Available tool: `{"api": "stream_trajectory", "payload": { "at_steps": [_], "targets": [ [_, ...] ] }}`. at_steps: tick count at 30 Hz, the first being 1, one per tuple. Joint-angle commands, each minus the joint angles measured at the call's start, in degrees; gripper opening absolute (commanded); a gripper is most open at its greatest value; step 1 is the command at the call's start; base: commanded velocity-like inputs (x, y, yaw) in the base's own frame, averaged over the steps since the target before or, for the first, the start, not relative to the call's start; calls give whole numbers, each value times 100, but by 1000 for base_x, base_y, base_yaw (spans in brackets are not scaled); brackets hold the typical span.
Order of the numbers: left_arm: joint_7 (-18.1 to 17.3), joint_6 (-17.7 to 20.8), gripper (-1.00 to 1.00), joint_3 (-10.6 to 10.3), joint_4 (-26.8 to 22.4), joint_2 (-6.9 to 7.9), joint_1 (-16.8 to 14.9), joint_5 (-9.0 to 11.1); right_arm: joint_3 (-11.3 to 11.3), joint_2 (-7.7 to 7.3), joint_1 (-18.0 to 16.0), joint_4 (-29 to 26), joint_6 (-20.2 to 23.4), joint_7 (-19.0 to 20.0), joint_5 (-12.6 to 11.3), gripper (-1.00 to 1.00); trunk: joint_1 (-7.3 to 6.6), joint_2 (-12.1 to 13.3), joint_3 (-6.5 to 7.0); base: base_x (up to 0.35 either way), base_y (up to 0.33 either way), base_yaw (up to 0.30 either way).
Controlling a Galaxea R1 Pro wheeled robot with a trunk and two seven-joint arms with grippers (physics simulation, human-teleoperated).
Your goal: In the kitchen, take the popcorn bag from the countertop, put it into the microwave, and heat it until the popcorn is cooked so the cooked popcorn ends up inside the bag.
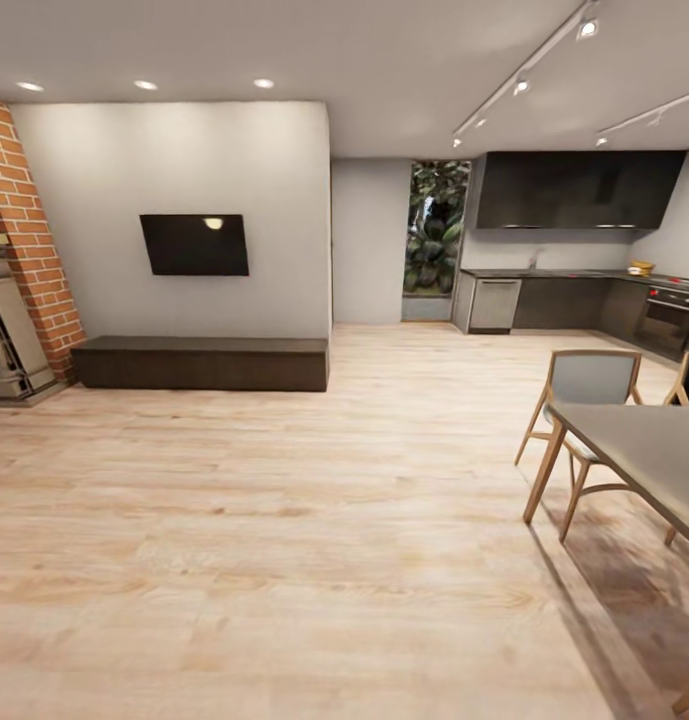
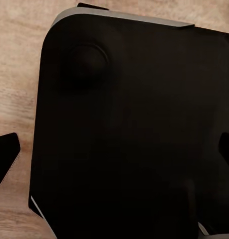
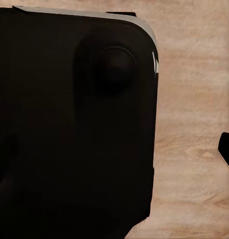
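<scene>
Far ahead I see the long dark-cabinet kitchen countertop (image 1: 584, 273) across pale wood plank floor (image 1: 284, 520); grey dining table (image 1: 654, 450) nearby. Can't tell either hand's finger spacing.

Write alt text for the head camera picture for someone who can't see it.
An open room with a pale wood floor; a dark kitchen with its countertop stands far off at the right. A black screen hangs on the grey wall, and a table with chairs sits near right.

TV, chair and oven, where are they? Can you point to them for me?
TV (image 1: 194, 244): head view, middle of its dark screen on the grey wall.
Chair (image 1: 588, 379): head view, grey backrest, beside the table.
Oven (image 1: 667, 322): head view, its dark door, in the far kitchen.
</scene>
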Motion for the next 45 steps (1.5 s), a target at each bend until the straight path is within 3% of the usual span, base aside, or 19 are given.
{"api": "stream_trajectory", "payload": {
  "at_steps": [1, 45],
  "targets": [
    [6, -9, 100, 2, -8, -1, 2, 34, 4, 0, -1, 1, -17, -14, 3, 100, 4, -2, -4, 332, 0, 0],
    [6, -10, 100, 2, -13, -2, 2, 33, 4, 4, -1, 1, -17, -15, 3, 100, 4, -2, -4, 332, 0, 0]
  ]
}}
